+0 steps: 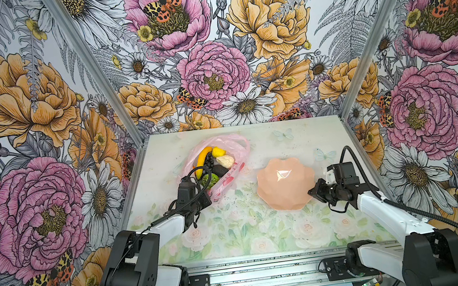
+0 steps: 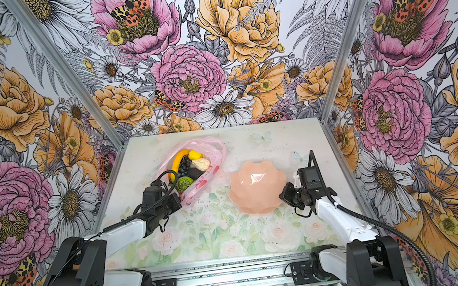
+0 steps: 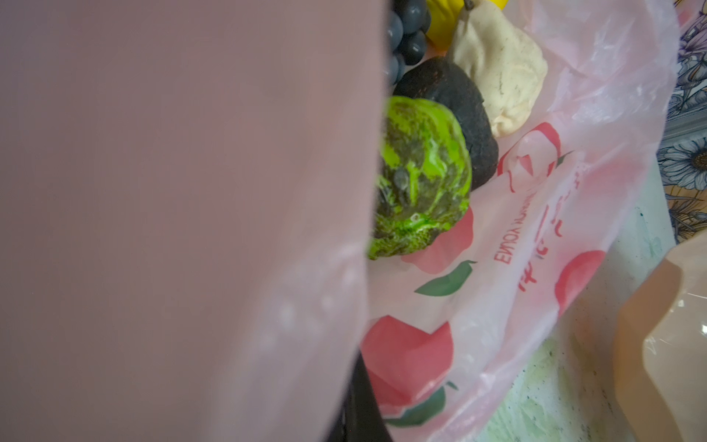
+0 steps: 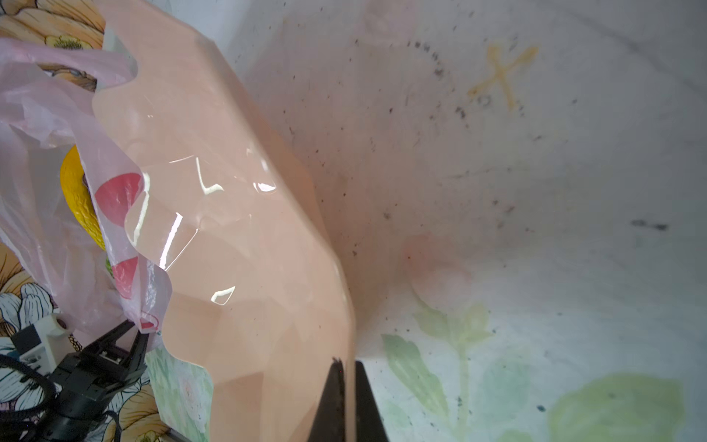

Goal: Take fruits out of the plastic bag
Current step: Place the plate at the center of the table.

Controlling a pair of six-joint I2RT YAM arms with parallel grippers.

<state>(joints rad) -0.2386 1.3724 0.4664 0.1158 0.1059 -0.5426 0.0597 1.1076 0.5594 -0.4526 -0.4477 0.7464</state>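
Observation:
The pink plastic bag (image 1: pixel 228 179) lies open at the table's back left in both top views. The fruits sit inside it: banana (image 1: pixel 203 157), lemon (image 1: pixel 218 151), pear (image 1: pixel 226 161), grape bunch (image 1: pixel 210 161), avocado (image 1: pixel 219 170) and lime-green ball (image 1: pixel 208 181). My left gripper (image 1: pixel 209 196) is shut on the bag's near edge. In the left wrist view pink film (image 3: pixel 172 191) covers most of the picture, beside the green ball (image 3: pixel 421 176). My right gripper (image 4: pixel 347 367) is shut on the rim of the peach dish (image 4: pixel 237 229).
The peach scalloped dish (image 1: pixel 286 184) stands right of the bag, with nothing in it. Flowered walls close in the table on the left, back and right. Both arm bases sit on the metal rail (image 1: pixel 268 275) at the front.

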